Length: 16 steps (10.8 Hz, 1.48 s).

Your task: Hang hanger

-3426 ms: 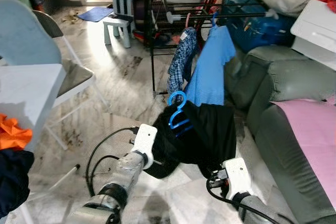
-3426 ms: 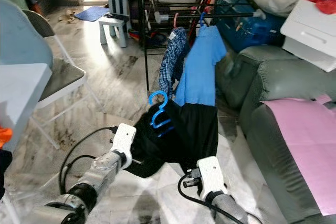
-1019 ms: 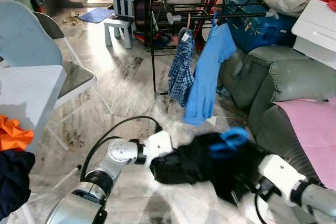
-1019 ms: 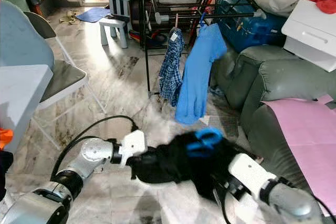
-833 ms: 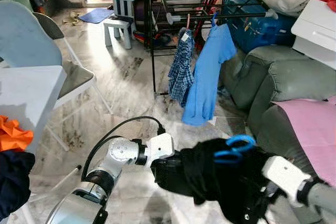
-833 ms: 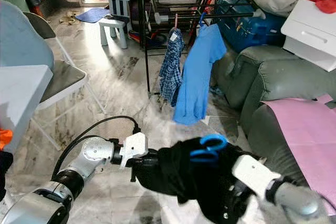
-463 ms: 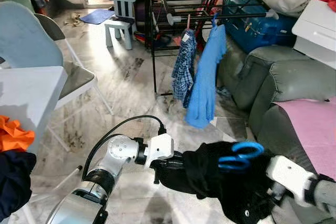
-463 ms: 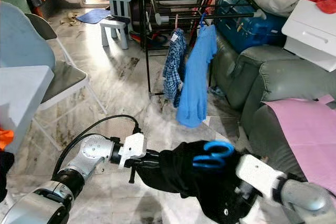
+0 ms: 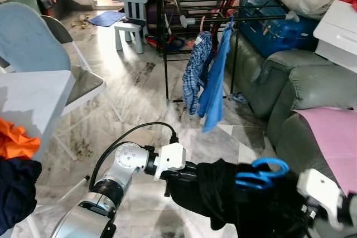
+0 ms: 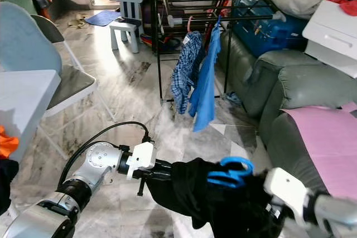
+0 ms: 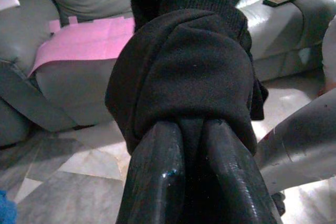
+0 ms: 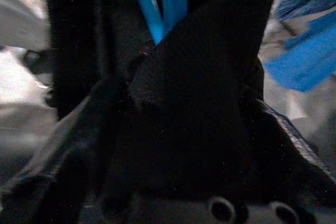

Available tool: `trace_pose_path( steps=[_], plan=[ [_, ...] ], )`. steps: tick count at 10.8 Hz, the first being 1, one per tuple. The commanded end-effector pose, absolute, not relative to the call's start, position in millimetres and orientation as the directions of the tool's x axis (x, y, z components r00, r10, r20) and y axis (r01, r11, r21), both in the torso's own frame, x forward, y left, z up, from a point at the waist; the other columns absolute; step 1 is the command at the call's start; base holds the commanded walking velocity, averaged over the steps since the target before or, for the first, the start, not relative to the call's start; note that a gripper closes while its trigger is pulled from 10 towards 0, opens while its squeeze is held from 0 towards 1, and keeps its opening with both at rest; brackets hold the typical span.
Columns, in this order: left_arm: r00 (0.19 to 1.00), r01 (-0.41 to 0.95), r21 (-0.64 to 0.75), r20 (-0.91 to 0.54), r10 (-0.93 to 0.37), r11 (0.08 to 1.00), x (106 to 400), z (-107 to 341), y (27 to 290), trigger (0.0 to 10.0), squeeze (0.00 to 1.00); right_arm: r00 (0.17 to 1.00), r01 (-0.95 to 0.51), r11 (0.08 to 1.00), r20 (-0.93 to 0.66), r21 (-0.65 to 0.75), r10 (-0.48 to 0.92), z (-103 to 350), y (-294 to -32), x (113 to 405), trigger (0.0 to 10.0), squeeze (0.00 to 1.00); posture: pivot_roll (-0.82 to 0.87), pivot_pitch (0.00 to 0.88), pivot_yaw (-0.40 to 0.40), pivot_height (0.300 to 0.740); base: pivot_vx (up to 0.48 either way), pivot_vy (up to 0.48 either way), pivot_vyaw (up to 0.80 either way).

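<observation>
Holding a bundled black cloth garment (image 9: 223, 193) low over the pale marble floor (image 9: 139, 87), both silver robot arms reach forward. The left claw (image 11: 191, 140) is clenched on one end of the black garment, its two black fingers (image 11: 157, 171) pinching a fold of the fabric. The right claw (image 12: 173, 145) is buried in dark fabric, and whether it is clenched or released cannot be told. A bright blue plastic hanger (image 9: 259, 172) sits on top of the garment near the right arm, its hook lying roughly sideways. Ahead stands a black metal drying rack (image 9: 195, 4), well apart from the hanger. Hanging from its front rail are a blue checked shirt (image 9: 195, 73) and, just beside it, a plain blue shirt (image 9: 215, 87). A grey-green sofa (image 9: 284, 82) runs along the right side, with a pink sheet (image 9: 334, 137) on its seat. To the left are a grey folding chair (image 9: 56, 65) and a small white child's chair (image 9: 131, 9) farther back.
</observation>
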<state>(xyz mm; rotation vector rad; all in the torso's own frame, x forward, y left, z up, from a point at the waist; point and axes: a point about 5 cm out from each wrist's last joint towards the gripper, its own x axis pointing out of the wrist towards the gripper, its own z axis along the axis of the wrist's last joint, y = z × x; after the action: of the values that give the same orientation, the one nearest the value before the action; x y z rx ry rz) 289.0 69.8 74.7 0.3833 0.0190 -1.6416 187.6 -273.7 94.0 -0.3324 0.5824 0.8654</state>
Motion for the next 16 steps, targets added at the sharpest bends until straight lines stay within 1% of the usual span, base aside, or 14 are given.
trace_pose_path(
  steps=[1,2,3,4,5,9,11,13,16],
  plan=[
    [-0.029,0.956,0.279,-0.199,-0.98,-0.085,296,90,68,0.0,0.0,0.491,-0.797,0.604,-0.591,-0.007,0.64,97,-274,186,0.0,0.0,-0.06,0.0,-0.016,0.74,0.0,0.0,0.0],
    [-0.028,0.957,0.278,-0.196,-0.98,-0.083,297,90,67,0.0,0.0,0.475,-0.807,0.589,-0.546,0.043,0.69,101,-265,185,0.0,0.0,-0.06,0.0,-0.015,0.74,0.0,0.0,0.0],
    [-0.026,0.957,0.28,-0.198,-0.98,-0.081,297,90,67,0.0,0.0,0.466,-0.812,0.58,-0.533,0.058,0.706,102,-263,184,0.0,0.0,-0.06,0.0,-0.014,0.74,0.0,0.0,0.0],
    [-0.017,0.955,0.286,-0.202,-0.979,-0.075,297,90,66,0.0,0.0,0.436,-0.826,0.556,-0.52,0.093,0.734,104,-259,181,0.0,0.0,-0.06,0.0,-0.014,0.74,0.0,0.0,0.0],
    [-0.01,0.956,0.286,-0.202,-0.979,-0.069,298,90,65,0.0,0.0,0.423,-0.828,0.55,-0.52,0.11,0.742,105,-259,178,0.0,0.0,-0.06,0.0,-0.016,0.74,0.0,0.0,0.0],
    [0.009,0.956,0.288,-0.208,-0.978,-0.052,299,88,66,0.0,0.0,0.374,-0.825,0.547,-0.585,0.145,0.72,98,-265,166,0.0,0.0,-0.07,0.0,-0.015,0.74,0.0,0.0,0.0],
    [0.012,0.956,0.289,-0.205,-0.979,-0.049,299,89,65,0.0,0.0,0.357,-0.819,0.557,-0.633,0.142,0.687,89,-269,163,0.0,0.0,-0.07,0.0,-0.015,0.74,0.0,0.0,0.0],
    [0.011,0.956,0.289,-0.201,-0.979,-0.049,299,89,64,0.0,0.0,0.354,-0.814,0.566,-0.663,0.128,0.659,84,-272,162,0.0,0.0,-0.07,0.0,-0.014,0.74,0.0,0.0,0.0],
    [0.017,0.958,0.284,-0.199,-0.98,-0.041,299,88,64,0.0,0.0,0.361,-0.814,0.57,-0.668,0.115,0.65,83,-272,164,0.0,0.0,-0.07,0.0,-0.016,0.74,0.0,0.0,0.0]
  ],
)
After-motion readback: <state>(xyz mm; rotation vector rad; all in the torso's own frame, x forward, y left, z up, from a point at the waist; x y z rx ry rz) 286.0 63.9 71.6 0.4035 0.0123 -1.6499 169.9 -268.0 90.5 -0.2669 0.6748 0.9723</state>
